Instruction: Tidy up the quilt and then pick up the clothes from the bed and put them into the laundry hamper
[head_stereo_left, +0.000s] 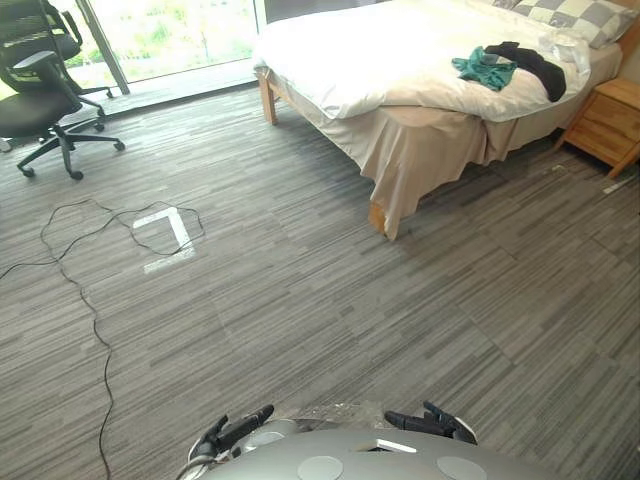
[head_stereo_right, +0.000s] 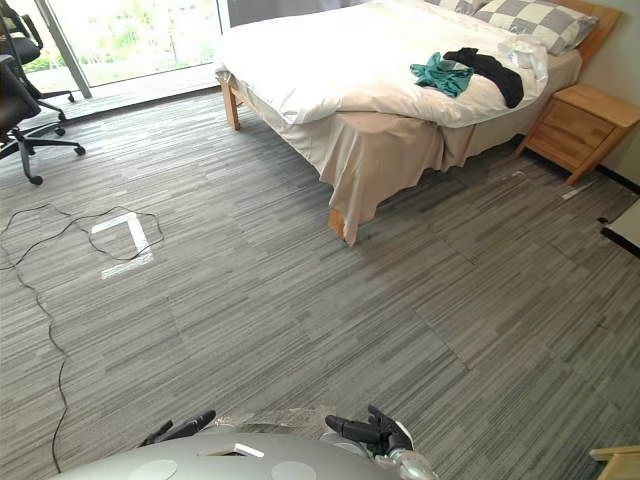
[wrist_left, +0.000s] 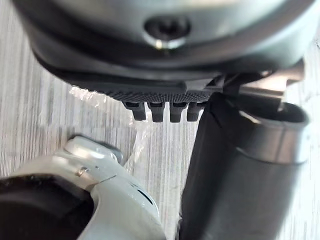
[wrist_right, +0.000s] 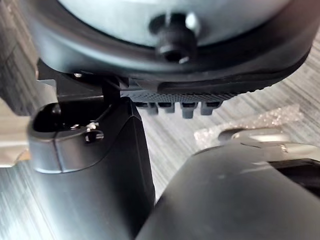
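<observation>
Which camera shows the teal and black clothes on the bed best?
The right eye view: the crumpled teal garment and black garment lie well inside the picture on the white quilt. The left eye view shows the same pile nearer its edge; both wrist views face the grey carpet.

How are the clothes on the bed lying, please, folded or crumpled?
Crumpled: the teal garment and the black garment lie bunched, unfolded, side by side on the white quilt near the checked pillow.

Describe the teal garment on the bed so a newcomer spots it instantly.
Find the big wooden-framed bed under a white quilt. On the quilt, toward the wooden nightstand, two garments lie touching. Yours is the small crumpled teal cloth, nearer the bed's foot than the long black cloth garment.
</observation>
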